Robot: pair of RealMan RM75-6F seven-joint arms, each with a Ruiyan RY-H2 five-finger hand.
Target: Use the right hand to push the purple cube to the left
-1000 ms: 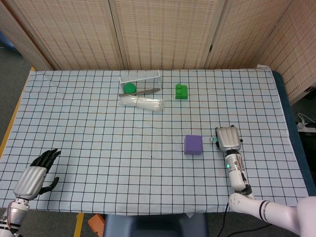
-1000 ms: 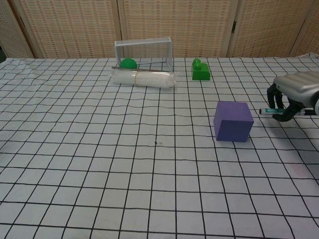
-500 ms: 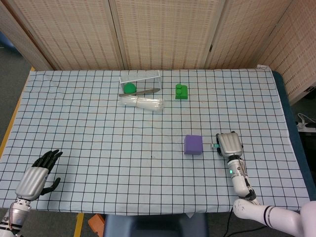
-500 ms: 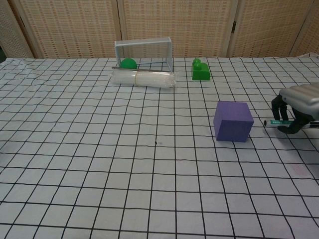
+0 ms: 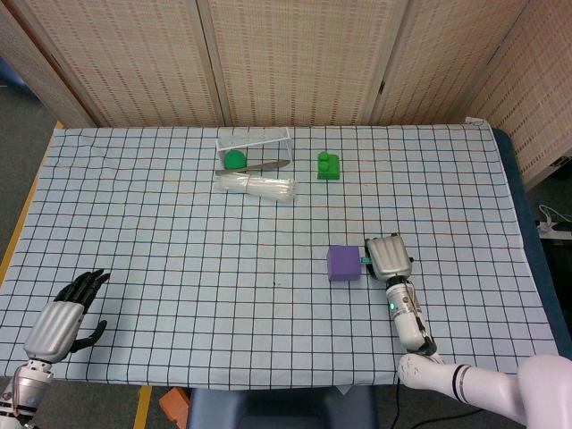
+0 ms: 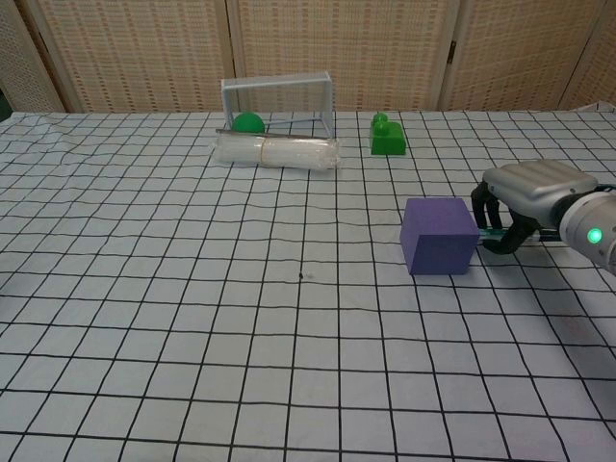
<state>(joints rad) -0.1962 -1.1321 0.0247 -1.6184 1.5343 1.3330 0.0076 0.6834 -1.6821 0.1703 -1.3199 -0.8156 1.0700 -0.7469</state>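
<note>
The purple cube [image 5: 343, 263] [image 6: 439, 236] sits on the checked cloth, right of the table's middle. My right hand [image 5: 387, 256] [image 6: 525, 192] lies low on the cloth by the cube's right side, the tip of what it holds touching that face. A thin teal-tipped piece pokes out from under the fingers toward the cube. It is gripped in that hand. My left hand [image 5: 67, 313] rests at the near left corner with its fingers apart and nothing in it, and shows only in the head view.
At the back stand a clear frame [image 5: 255, 143] [image 6: 279, 87] with a green ball [image 5: 234, 159] [image 6: 248, 122] under it, a clear plastic roll [image 5: 256, 186] [image 6: 277, 151] in front, and a green block [image 5: 328, 165] [image 6: 387, 137]. Bare cloth lies left of the cube.
My right hand has slid left until the thin piece in it met the cube's right side, and the cube has shifted a little to the left. The left hand has stayed put.
</note>
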